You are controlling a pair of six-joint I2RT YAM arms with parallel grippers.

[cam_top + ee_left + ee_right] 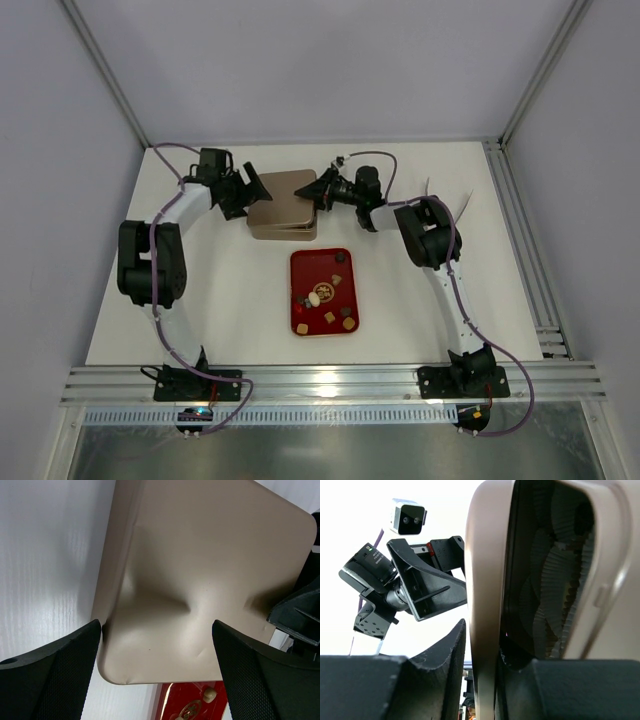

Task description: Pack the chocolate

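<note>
The chocolate [314,299] lies as several small brown, tan and cream pieces on the red tray [302,262] at mid-table. One cream piece [209,695] shows in the left wrist view. Behind the tray stands a tan box [283,232] with its lid [285,190] on top. My left gripper [258,190] stands open at the lid's left side, one finger [75,665] against the lid [200,570]. My right gripper [490,665] is open a little, and the lid's right edge [482,580] stands between its fingers with a slit of light beside it. Dark crinkled paper cups [555,580] show under the lid.
The red tray [190,702] lies just in front of the box. My left arm's gripper [425,590] and its camera [410,519] face the right wrist across the box. A metal rail [520,250] runs along the table's right edge.
</note>
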